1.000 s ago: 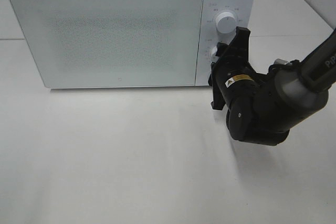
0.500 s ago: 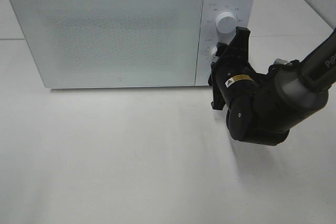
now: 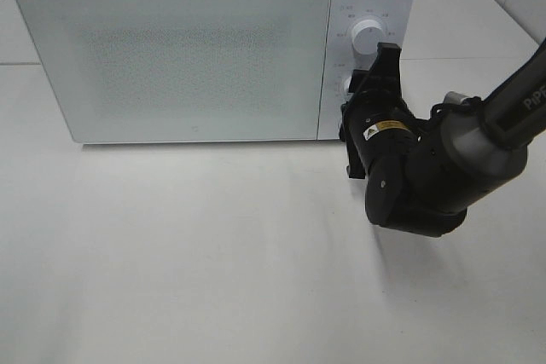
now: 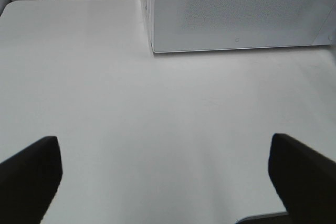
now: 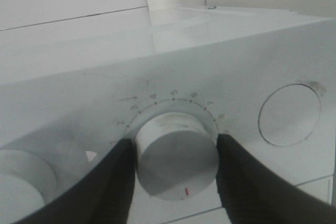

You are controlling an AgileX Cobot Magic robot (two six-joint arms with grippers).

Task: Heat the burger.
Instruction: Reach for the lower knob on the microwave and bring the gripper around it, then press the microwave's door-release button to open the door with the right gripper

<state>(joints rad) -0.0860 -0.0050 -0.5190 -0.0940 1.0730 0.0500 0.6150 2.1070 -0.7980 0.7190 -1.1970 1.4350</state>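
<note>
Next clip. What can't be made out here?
Burger: in no view; the frosted microwave door is shut, so its inside is hidden.
Lower knob: mostly covered by the right gripper in the high view; dial marks blurred in the right wrist view.
Grip: whether that gripper presses the knob is unclear.
Left gripper: cut off by the wrist view's edge.

Cannot see into the microwave (image 3: 171, 49) beside the right tool (image 3: 369, 76): door closed and opaque. From high up, loses nearly all of the lower dial (image 5: 177, 156) behind that tool. Up close, cannot tell whether the fingers (image 5: 118, 187) flanking that dial press it or merely sit alongside; too blurred. Can barely read the smeared marks (image 5: 173, 98) ringing it just past the fingertips. Catches only a blurred slice of the upper dial (image 5: 16, 182) beyond one finger, cut by the edge. Of the left tool (image 4: 163, 145), shows just two dark finger ends, clipped at the border.
</note>
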